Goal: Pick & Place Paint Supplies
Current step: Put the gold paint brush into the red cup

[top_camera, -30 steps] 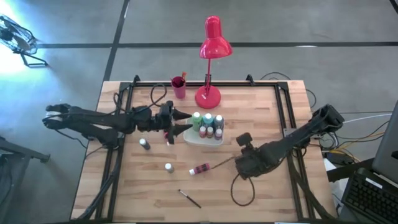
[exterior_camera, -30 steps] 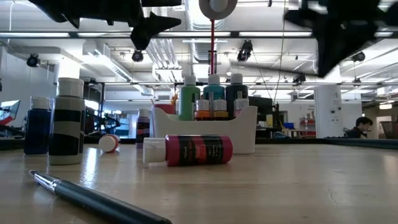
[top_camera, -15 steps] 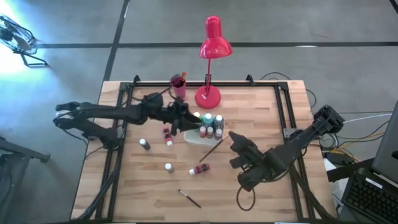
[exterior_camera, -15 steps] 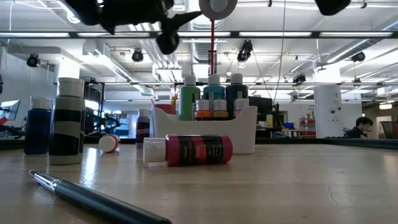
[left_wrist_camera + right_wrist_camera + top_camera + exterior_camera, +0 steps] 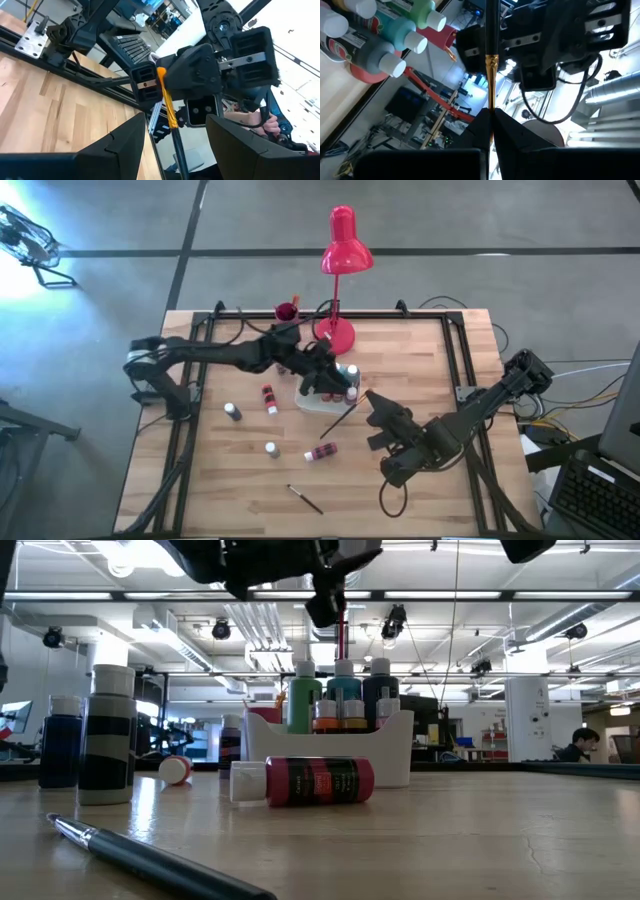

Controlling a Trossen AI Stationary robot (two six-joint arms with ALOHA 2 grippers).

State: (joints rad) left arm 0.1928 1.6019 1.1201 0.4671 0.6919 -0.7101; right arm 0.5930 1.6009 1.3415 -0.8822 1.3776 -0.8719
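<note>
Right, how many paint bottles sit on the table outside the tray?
5: dark bottle, red bottle lying beside it, small bottle nearer the front, second red bottle lying beside that, dark purple bottle just left of the tray. The left arm may hide more.

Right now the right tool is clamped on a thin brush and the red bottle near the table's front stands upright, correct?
Not quite: the red bottle lies on its side, as the low view shows. The right tool is indeed clamped on the thin brush.

No words or numbers can be read; the red paint bottle [image 5: 303, 782] lying on the desk [image 5: 450, 840] has a label, but its print is too small.
</note>
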